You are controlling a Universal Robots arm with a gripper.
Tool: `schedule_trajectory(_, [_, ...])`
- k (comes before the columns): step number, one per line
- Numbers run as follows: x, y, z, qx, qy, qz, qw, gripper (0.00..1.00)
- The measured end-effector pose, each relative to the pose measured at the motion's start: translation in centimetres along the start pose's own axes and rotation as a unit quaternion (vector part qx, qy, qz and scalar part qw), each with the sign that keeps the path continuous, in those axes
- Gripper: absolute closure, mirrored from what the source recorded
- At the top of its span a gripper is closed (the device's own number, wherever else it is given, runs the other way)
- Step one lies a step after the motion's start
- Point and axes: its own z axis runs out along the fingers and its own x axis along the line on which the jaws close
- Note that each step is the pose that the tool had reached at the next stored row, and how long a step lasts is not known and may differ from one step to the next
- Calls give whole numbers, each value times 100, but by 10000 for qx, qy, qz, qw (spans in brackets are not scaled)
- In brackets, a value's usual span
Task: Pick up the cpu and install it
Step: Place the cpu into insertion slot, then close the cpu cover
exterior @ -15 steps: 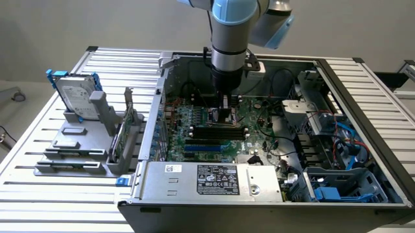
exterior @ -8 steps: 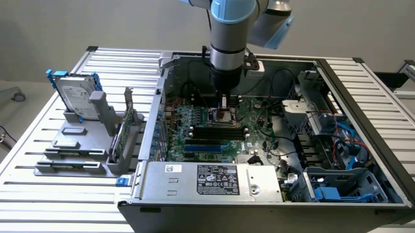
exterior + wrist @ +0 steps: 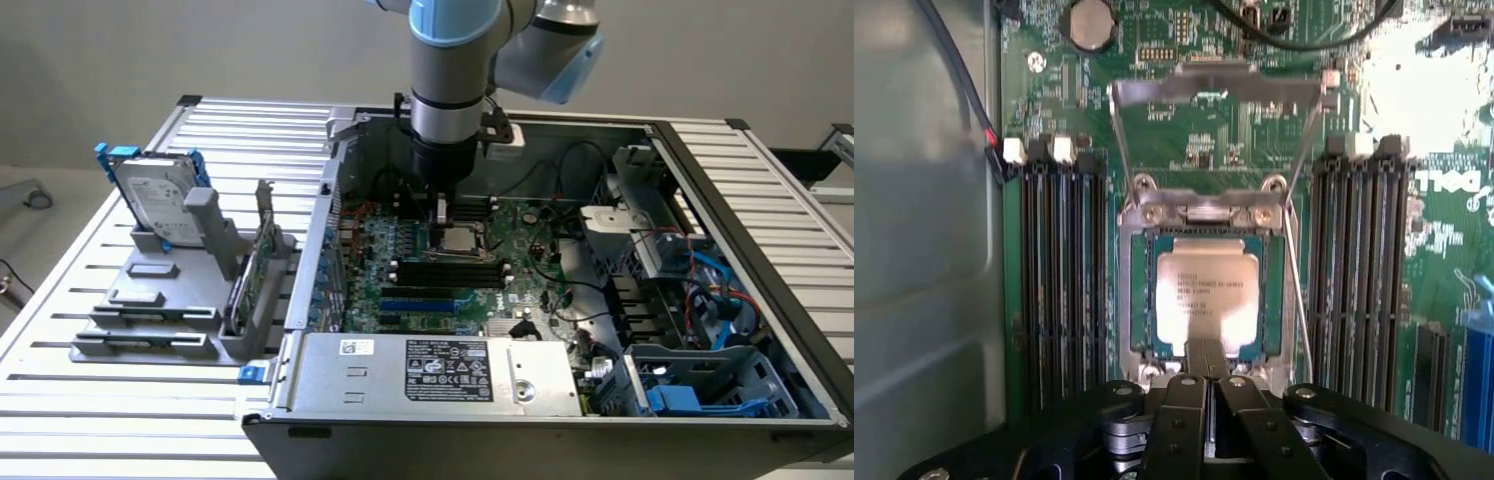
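The jaws are pressed together at the edge of the cpu (image 3: pixel 1207 297), which seems to lie in the open socket (image 3: pixel 1126 300), so seating looks in hand and calls for keeping it flat.

I'm looking at a robotics lab bench: a slatted aluminium table (image 3: pixel 120 410) carrying an open computer case (image 3: pixel 534 455) and a grey parts fixture (image 3: pixel 147 340), plain wall (image 3: pixel 200 50) behind

hard drive (image 3: pixel 150 195): propped on grey stand (image 3: pixel 147 335) | power supply (image 3: pixel 441 372): inside open case (image 3: pixel 534 450) | table (image 3: pixel 120 400): slatted
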Motion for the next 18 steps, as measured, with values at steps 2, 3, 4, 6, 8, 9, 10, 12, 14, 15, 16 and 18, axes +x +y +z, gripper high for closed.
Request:
schedule_trajectory(2, [0, -53, -3, 10, 1, 1, 10000, 89])
schedule_trajectory(3, [-1, -78, -4, 17, 1, 1, 10000, 89])
schedule_trajectory(4, [-1, -100, -5, 25, 2, 1, 10000, 89])
schedule_trajectory(6, [-1, -141, -9, 42, 3, 2, 10000, 89])
schedule_trajectory(8, [-1, -169, -13, 47, 3, 3, 10000, 89])
schedule_trajectory(9, [-1, -169, -13, 47, 4, 2, 10000, 89])
schedule_trajectory(10, [-1, -169, -13, 47, 4, 2, 10000, 89])
schedule_trajectory(12, [-1, -169, -13, 47, 4, 2, 10000, 89])
schedule_trajectory(14, [-1, -169, -13, 47, 4, 2, 10000, 89])
schedule_trajectory(15, [-1, -169, -13, 47, 4, 2, 10000, 89])
schedule_trajectory(16, [-1, -169, -13, 47, 4, 2, 10000, 89])
schedule_trajectory(18, [-1, -169, -13, 47, 4, 2, 10000, 89])
